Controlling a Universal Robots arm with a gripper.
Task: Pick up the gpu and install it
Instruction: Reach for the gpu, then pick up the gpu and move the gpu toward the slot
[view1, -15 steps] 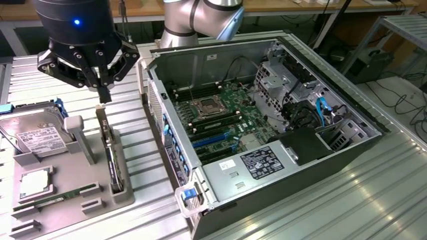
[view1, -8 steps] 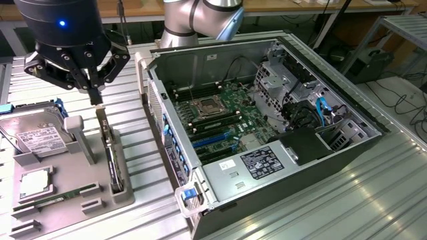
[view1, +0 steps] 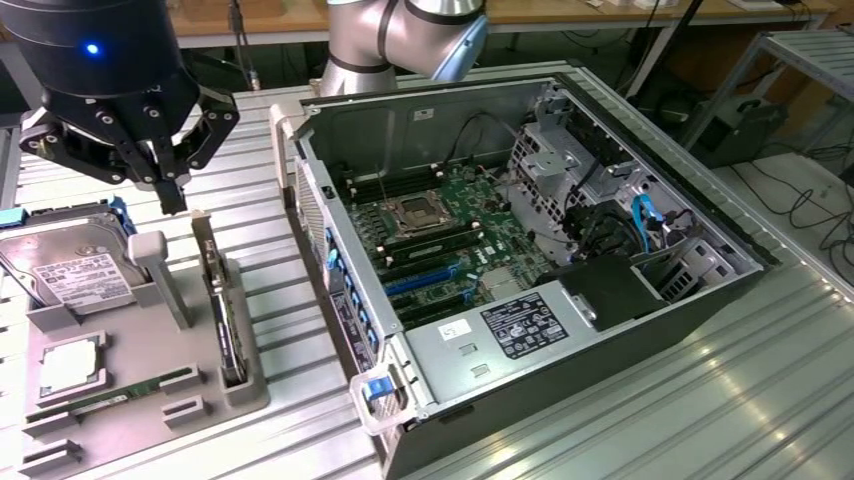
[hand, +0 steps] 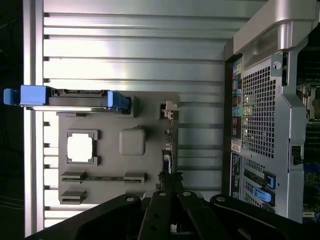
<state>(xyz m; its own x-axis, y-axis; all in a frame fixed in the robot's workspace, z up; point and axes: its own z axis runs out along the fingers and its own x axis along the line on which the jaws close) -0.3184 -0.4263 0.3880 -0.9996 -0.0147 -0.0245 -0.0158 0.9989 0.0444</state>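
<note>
Bright glare streaks the ribbed metal table (view1: 694, 400); the case (view1: 387, 130) interior sits dim.

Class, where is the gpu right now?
In the exterior view the gpu stands on edge in the grey tray, in its slot nearest the open computer case, at that view's left, close to the shut gripper.

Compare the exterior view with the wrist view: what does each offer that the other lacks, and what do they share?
Exterior view: the open case's inside, with the motherboard, and the robot arm behind the case. Wrist view: the case's perforated rear panel with its coloured ports. Shared: the gray tray holding the hard drive and the gpu, which stands on edge in its slot, with the shut pincer above the tray near the gpu.
</note>
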